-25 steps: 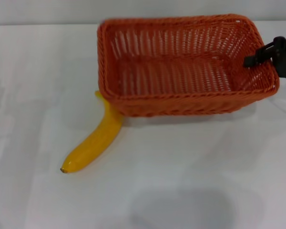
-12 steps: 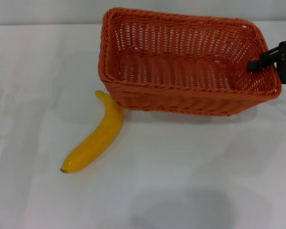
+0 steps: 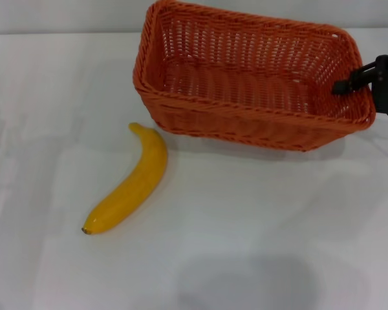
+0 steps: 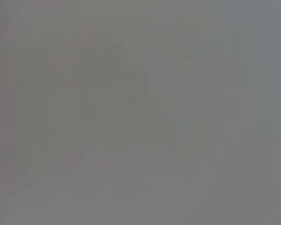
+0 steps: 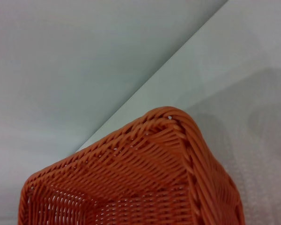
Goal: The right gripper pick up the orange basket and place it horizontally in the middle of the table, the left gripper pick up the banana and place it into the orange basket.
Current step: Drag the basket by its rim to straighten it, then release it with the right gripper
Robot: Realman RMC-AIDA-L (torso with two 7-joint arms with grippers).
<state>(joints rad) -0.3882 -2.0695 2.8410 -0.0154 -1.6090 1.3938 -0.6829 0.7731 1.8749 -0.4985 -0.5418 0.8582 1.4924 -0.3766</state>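
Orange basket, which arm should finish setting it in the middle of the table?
Right. The right gripper is at the orange basket's right-end rim, apparently gripping it; the left gripper is not in view.

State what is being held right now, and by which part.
The right gripper grips the orange basket by the rim of its right-hand short side. The banana lies free on the table; the left gripper is out of view.
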